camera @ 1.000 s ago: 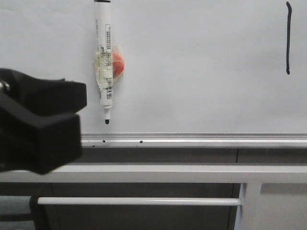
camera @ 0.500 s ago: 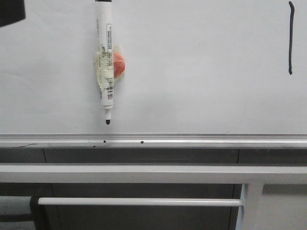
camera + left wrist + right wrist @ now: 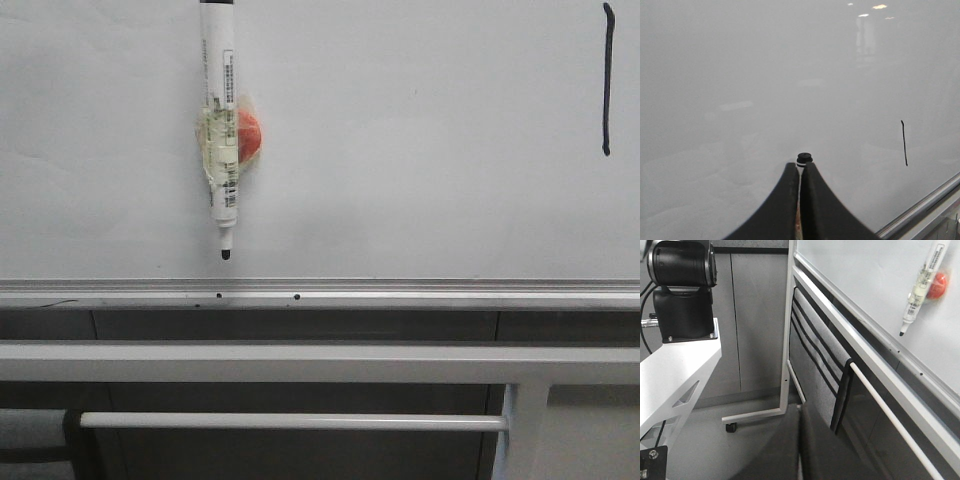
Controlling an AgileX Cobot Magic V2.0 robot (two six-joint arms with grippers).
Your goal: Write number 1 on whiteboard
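left gripper (image 3: 800, 172): we see the fingers pressed together with only a thin slit between them, a small black cap with a white ring poking out just past the tips; they don't actually grip it.
right gripper (image 3: 799, 422): fingers closed on each other, nothing between them, aimed at the floor by the stand.
number 1 (image 3: 606, 80): thin black vertical stroke on the whiteboard (image 3: 420, 150); in the left wrist view (image 3: 903, 142) it's off to the side of the fingertips, well apart.
marker (image 3: 221, 130): hangs tip-down on the board, taped over a red blob (image 3: 247, 133); well ahead of the right gripper (image 3: 920, 287).
edge rail (image 3: 400, 293): we see it run along the board's lower edge.
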